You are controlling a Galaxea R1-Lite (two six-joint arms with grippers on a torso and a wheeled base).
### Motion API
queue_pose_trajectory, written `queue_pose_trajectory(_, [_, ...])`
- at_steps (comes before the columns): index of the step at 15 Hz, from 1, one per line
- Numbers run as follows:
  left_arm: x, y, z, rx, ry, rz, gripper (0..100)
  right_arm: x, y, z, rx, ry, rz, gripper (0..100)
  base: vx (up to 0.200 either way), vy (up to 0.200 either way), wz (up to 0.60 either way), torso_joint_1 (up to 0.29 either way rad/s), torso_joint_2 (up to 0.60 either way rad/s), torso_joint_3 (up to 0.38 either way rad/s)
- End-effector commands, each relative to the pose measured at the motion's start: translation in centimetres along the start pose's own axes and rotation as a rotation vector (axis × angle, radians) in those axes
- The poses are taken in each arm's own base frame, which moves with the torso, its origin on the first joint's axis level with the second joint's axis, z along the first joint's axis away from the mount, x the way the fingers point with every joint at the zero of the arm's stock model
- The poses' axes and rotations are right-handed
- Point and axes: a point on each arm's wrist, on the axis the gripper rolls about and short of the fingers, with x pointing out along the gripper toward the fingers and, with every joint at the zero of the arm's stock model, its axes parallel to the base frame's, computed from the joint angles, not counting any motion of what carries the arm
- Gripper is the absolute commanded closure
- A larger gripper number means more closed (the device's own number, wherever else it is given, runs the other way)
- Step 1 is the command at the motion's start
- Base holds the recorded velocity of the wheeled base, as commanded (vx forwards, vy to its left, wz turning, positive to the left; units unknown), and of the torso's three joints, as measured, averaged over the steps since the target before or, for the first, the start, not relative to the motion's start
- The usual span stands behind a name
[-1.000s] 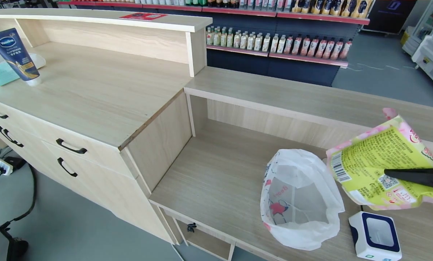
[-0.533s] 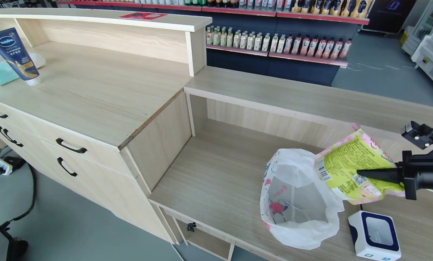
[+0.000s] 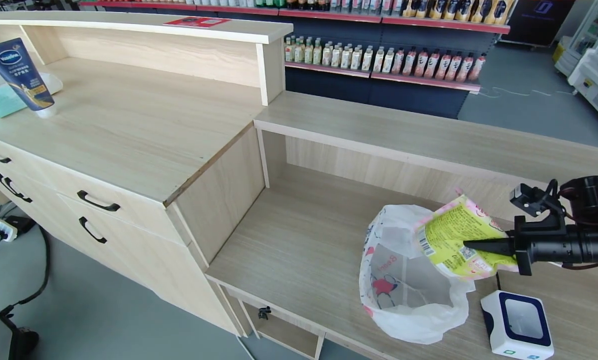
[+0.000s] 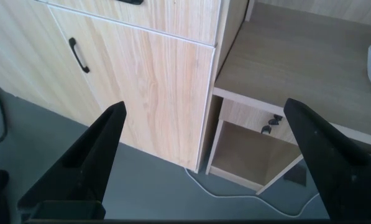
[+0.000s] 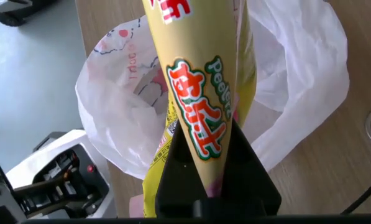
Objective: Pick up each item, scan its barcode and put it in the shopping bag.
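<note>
I am holding the yellow-and-pink snack pouch (image 3: 451,235) in the right gripper (image 3: 474,246), whose fingers are clamping it by its pink edge. The barcode end is tilting down over the open mouth of the white shopping bag (image 3: 379,250) on the lower counter (image 3: 304,250). I cannot tell whether its leading corner is already past the rim. The left gripper (image 4: 204,106) is hanging out in front of the cabinet, fingers spread wide and gripping nothing. The scanner (image 3: 519,322) is sitting just beside the bag, on my right.

As I judge it, the risk lies in the bag itself. It is limp film with nothing bracing it, so a pouch corner catching the near rim could be folding the mouth shut or tipping the bag over. Letting go while the pouch is slanting across the rim could be sending it sliding out onto the counter or the scanner. Pushing the fingers deep could be snagging the film and dragging the bag along.
</note>
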Motion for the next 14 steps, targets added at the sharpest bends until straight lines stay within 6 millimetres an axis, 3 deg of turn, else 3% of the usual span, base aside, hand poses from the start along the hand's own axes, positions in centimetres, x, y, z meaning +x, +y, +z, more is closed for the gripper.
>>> queue_pose_trajectory(1, [0.0,0.0,0.0,0.000,0.000,0.000,0,1.7,-0.8,-1.1,0.024,0.014,0.032,100,0.000,0.000,0.00,0.000,0.00,0.000])
queue_pose_trajectory(14, [0.0,0.0,0.0,0.000,0.000,0.000,0,6.1,-2.7,-2.1,-0.015,-0.026,0.107,100,0.000,0.000,0.00,0.000,0.00,0.000])
